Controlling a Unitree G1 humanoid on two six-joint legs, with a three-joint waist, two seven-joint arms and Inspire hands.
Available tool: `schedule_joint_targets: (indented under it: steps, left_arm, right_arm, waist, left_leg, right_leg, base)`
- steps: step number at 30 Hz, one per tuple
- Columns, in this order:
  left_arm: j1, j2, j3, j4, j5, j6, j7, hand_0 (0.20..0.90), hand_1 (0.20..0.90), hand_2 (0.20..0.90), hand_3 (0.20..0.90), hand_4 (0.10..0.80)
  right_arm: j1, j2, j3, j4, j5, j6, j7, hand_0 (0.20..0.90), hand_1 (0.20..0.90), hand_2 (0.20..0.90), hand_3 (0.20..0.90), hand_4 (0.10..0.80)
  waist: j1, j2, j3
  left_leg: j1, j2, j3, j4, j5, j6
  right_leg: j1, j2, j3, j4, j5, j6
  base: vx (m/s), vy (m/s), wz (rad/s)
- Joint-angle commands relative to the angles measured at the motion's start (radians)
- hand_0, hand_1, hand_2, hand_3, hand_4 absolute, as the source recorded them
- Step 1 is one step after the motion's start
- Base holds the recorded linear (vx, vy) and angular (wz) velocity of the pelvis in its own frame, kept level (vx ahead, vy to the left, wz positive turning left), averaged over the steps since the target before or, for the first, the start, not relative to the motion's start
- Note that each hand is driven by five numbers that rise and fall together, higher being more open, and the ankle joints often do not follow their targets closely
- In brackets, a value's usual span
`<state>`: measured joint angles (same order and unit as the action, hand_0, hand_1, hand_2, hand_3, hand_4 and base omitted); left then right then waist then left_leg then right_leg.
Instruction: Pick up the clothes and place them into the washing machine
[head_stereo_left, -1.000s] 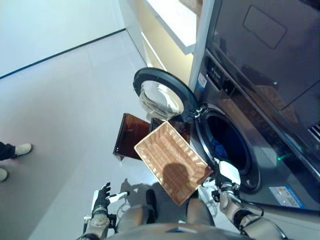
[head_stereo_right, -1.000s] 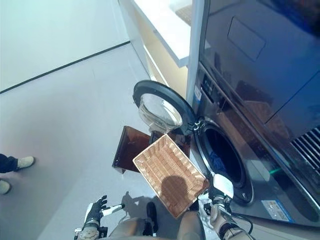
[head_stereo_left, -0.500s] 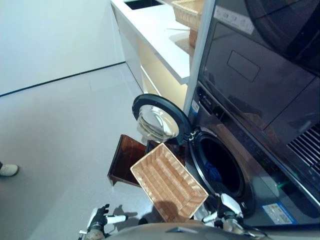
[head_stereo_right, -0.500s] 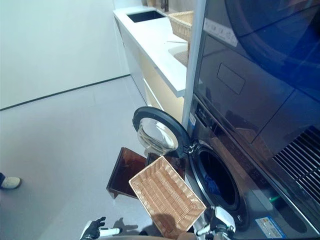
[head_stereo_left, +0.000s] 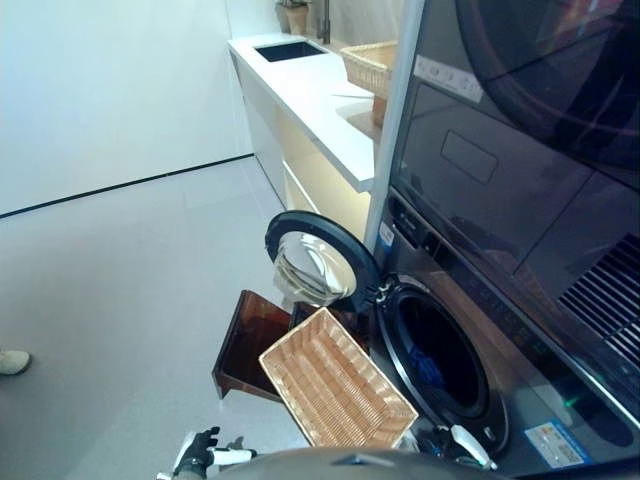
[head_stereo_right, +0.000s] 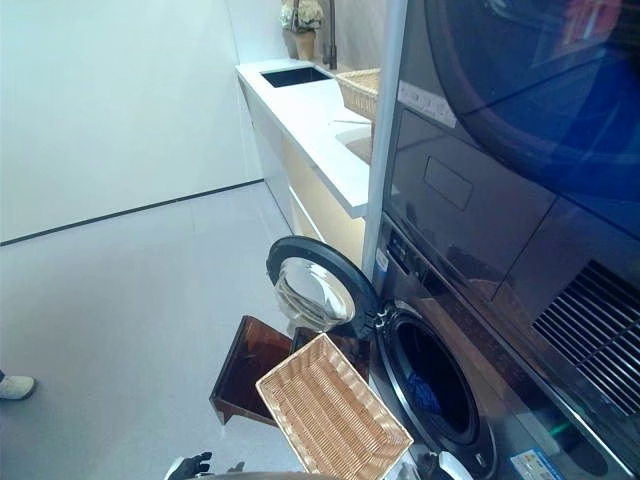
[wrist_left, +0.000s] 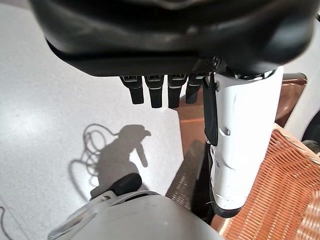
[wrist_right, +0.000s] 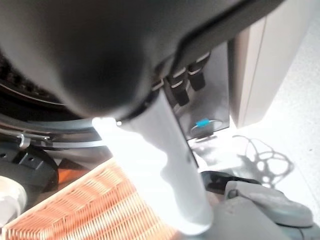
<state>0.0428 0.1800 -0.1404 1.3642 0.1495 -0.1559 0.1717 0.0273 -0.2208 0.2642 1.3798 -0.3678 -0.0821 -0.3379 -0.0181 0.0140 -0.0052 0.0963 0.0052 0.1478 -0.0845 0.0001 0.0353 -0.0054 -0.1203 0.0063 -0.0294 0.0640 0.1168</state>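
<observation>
Before me: washing machine (head_stereo_left: 450, 350), door (head_stereo_left: 318, 258) open, blue clothes (head_stereo_left: 428, 368) inside; wicker basket (head_stereo_left: 335, 392) empty. My left hand (wrist_left: 165, 90) and right hand (wrist_right: 185, 80): fingers relaxed, holding nothing.

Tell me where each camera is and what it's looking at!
Left eye view: on the head, looking down at the basket, open washer door and counter; the left robot hand shows at the bottom edge.
Right eye view: beside it, same scene, with blue clothes in the drum.
Left wrist view: on the left wrist, looking along open fingers at the floor.
Right wrist view: on the right wrist, facing the washer; right robot hand open.
All four views show the basket.
</observation>
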Motion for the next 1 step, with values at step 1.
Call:
schedule_joint_targets:
  steps: [1]
  left_arm:
    - [-0.059,-0.038,-0.01,0.044,0.024,-0.008,-0.005,0.9,0.9,0.9,0.9,0.8]
  right_arm:
    - [-0.049,0.009,0.008,0.047,0.013,0.015,0.009,0.9,0.9,0.9,0.9,0.8]
  waist:
    - [-0.009,-0.005,0.004]
  left_leg:
    - [-0.001,-0.015,-0.002,-0.003,0.025,-0.06]
  right_leg:
    - [0.037,0.049,-0.018,0.044,-0.037,-0.027]
  base:
    - [0.0,0.0,0.0]
